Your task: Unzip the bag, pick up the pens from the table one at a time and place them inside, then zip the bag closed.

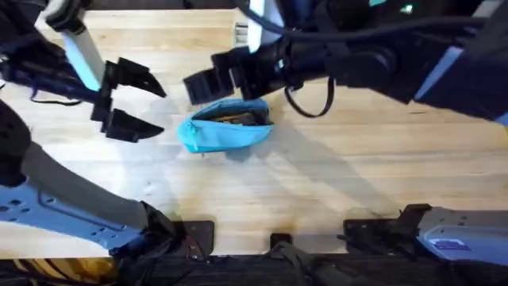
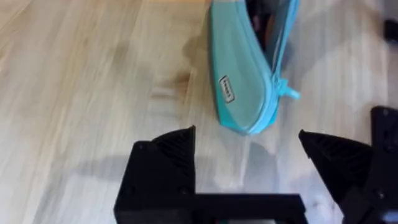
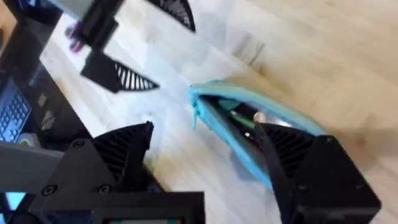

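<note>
The bag (image 1: 225, 125), lying just beside the spread fingertips of the left gripper (image 1: 136, 102), is showing teal-blue fabric with a lighter blue zipper band and a small white label (image 2: 227, 89) with dark print. Its gaping opening, below the right gripper (image 1: 208, 83), is showing dark contents with a touch of green. Both grippers are showing black, with ribbed finger faces. The table (image 1: 357, 175) around them is showing pale wood planks with faint brown grain streaks.
</note>
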Tool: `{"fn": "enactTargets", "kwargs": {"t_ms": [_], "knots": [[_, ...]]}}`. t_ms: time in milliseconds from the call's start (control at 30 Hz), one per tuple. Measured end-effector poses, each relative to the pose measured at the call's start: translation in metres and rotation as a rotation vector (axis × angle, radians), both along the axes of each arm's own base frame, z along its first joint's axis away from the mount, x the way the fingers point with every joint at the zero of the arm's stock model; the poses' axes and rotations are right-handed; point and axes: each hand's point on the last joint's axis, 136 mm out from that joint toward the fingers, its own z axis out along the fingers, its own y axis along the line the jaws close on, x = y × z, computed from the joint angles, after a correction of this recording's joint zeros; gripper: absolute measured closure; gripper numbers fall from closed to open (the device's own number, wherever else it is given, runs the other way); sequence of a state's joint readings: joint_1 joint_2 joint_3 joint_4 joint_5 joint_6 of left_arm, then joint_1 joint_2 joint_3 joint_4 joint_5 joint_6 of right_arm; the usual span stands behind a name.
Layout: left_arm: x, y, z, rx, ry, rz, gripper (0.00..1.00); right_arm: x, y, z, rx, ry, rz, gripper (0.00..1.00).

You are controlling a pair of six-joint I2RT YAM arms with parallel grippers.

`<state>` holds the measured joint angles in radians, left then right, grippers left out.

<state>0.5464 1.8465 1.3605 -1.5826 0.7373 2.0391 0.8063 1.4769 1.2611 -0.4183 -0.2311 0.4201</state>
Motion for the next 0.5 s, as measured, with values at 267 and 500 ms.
{"fn": "enactTargets", "kwargs": {"t_ms": [267,500], "knots": [[0.005,0.029,0.001,0.062,-0.053,0.039,0.006,-0.051,0.021,-0.018,-0.105,0.023,0.025,0.005],[0.004,0.032,0.0,0.065,-0.052,0.049,0.006,-0.065,0.042,-0.046,-0.134,0.088,0.005,0.004]]}}
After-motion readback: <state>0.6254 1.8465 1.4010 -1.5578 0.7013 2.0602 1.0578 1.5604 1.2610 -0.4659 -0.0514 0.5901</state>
